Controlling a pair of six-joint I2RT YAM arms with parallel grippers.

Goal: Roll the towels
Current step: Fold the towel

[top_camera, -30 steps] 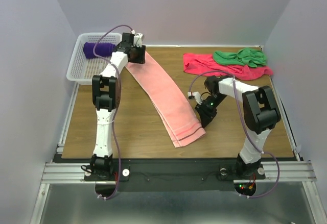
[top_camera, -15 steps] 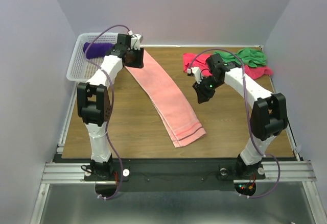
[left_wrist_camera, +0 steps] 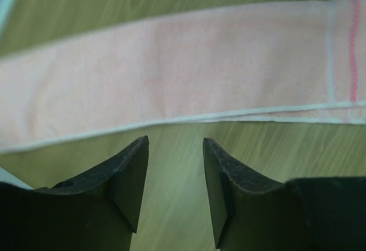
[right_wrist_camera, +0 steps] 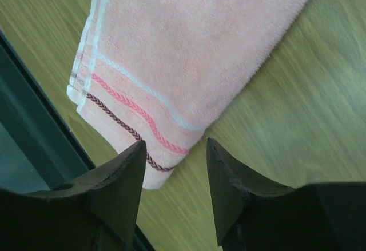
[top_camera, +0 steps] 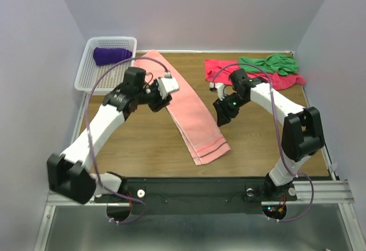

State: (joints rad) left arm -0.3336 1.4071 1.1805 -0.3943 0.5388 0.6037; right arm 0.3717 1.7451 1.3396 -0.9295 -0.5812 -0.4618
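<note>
Surface: one wooden surface (top_camera: 143,136), pale walls on three sides.
Towels, four: salmon-pink towel (top_camera: 191,114) flat, diagonal, centre; purple towel (top_camera: 112,55) rolled inside the one white mesh basket (top_camera: 86,79), far left; crimson towel (top_camera: 218,69) and green towel (top_camera: 271,63) crumpled together, far right.
Left gripper (left_wrist_camera: 175,142): jaws apart, empty, beside the salmon-pink towel's long edge.
Right gripper (right_wrist_camera: 174,145): jaws apart, empty, above its striped near end.

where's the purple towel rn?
Top view: the purple towel sits rolled in the white mesh basket at the table's far left corner, just left of the far end of the salmon-pink towel.
</note>
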